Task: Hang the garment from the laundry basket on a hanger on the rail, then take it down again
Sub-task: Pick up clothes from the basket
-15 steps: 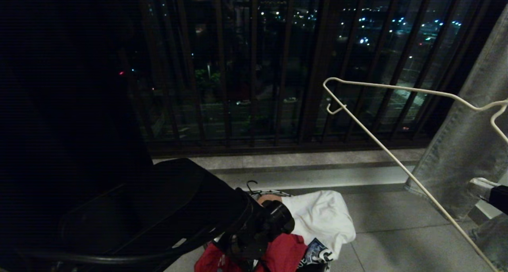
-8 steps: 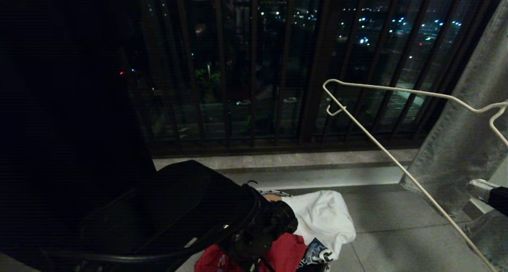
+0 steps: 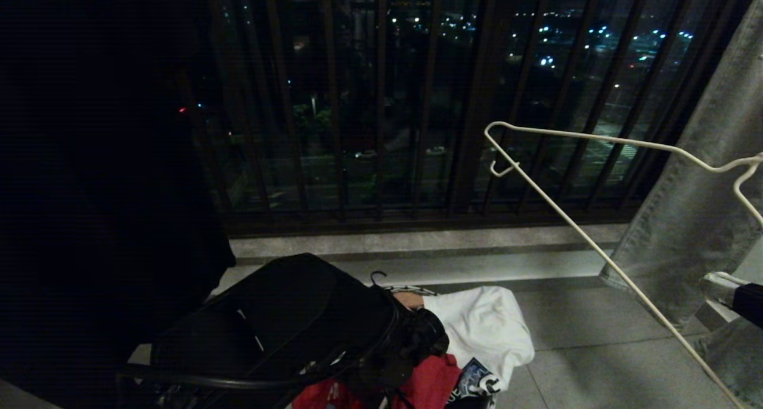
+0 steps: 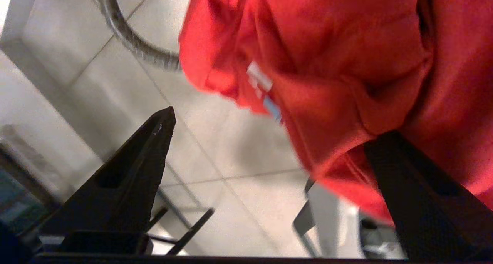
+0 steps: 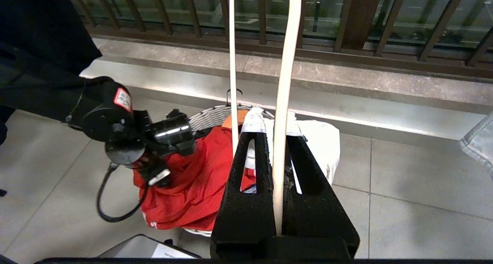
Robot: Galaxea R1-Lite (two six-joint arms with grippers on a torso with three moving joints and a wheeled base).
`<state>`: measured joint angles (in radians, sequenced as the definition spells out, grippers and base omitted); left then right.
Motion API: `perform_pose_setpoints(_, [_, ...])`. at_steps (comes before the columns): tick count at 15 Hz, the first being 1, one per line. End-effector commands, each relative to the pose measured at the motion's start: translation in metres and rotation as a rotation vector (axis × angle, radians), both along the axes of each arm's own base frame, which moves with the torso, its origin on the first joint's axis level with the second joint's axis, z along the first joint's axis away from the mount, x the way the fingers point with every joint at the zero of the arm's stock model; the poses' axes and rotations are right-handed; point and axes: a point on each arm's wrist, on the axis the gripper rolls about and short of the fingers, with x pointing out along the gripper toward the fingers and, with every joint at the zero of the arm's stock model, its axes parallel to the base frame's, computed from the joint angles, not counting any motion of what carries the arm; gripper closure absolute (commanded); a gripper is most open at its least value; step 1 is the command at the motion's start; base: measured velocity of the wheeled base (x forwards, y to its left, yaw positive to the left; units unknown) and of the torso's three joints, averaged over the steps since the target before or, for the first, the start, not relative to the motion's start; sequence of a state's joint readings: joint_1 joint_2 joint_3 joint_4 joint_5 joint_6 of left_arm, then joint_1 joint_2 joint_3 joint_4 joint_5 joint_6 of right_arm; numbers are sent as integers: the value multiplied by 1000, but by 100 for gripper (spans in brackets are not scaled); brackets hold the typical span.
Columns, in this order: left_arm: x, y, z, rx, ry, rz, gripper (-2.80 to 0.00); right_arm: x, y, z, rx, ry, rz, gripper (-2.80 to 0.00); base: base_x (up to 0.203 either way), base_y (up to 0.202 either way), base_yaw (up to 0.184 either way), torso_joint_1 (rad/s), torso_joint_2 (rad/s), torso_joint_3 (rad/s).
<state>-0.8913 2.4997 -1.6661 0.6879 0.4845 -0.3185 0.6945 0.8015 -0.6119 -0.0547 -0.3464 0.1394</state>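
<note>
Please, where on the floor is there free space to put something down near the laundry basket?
Bare tiles lie right of the laundry basket, between the white T-shirt and the hanging denim. More lie left of the basket. It is crowded at the basket: the garment, the left gripper, the hanger held by the right gripper.

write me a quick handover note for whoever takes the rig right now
Left tool: open, low over the red shirt, nothing gripped.
Right tool: shut on the white hanger, held up at the right.
Shirt lies in the basket on the floor, beside a white shirt.
Done: hanger in hand.
Left: grip the shirt, put it on the hanger, hang it on the rail, take it down. Rail is not in view.
</note>
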Motion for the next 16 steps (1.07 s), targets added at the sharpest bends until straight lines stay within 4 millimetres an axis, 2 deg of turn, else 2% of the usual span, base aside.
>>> perform_pose_setpoints(1, [5, -6, 2, -27, -21, 12, -280, -1, -1, 0, 3, -3, -1, 0, 0, 0, 0, 0, 0, 0])
perform_pose_setpoints(11, [-2, -15, 10, -137, 60, 3, -280, 5, 4, -7, -11, 21, -1, 0, 0, 0, 0, 0, 0, 0])
perform_pose_setpoints(16, [-4, -18, 5, -132, 63, 1, -280, 3, 3, -4, -1, 9, -1, 0, 0, 0, 0, 0, 0, 0])
